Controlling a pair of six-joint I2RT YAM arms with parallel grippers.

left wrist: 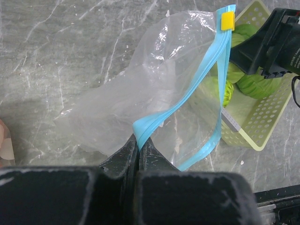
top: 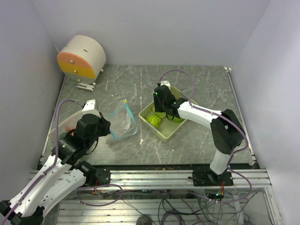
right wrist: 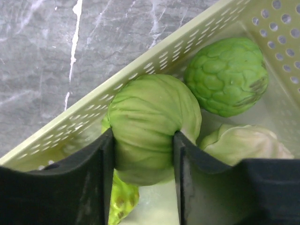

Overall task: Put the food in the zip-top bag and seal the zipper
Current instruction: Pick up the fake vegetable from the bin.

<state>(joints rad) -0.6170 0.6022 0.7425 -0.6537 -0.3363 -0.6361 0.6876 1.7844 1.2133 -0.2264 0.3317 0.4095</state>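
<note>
The clear zip-top bag (left wrist: 140,93) is held up over the grey table with its mouth gaping. My left gripper (left wrist: 139,143) is shut on its blue zipper strip (left wrist: 187,101); a yellow slider (left wrist: 228,21) sits at the far end. In the top view the left gripper (top: 107,126) holds the bag (top: 123,123) at its near-left edge. My right gripper (right wrist: 144,140) reaches into the pale yellow-green basket (right wrist: 140,79), its fingers pressed against both sides of a round green cabbage (right wrist: 150,112). A bumpy green fruit (right wrist: 227,77), a pale cabbage (right wrist: 243,143) and a yellow-green piece (right wrist: 123,201) lie beside it.
The basket (top: 166,131) stands right of the bag, with the right gripper (top: 163,110) over it. A round white and orange device (top: 82,58) sits at the back left. A clear container (top: 65,123) at the left edge is partly hidden by the left arm. Walls enclose three sides.
</note>
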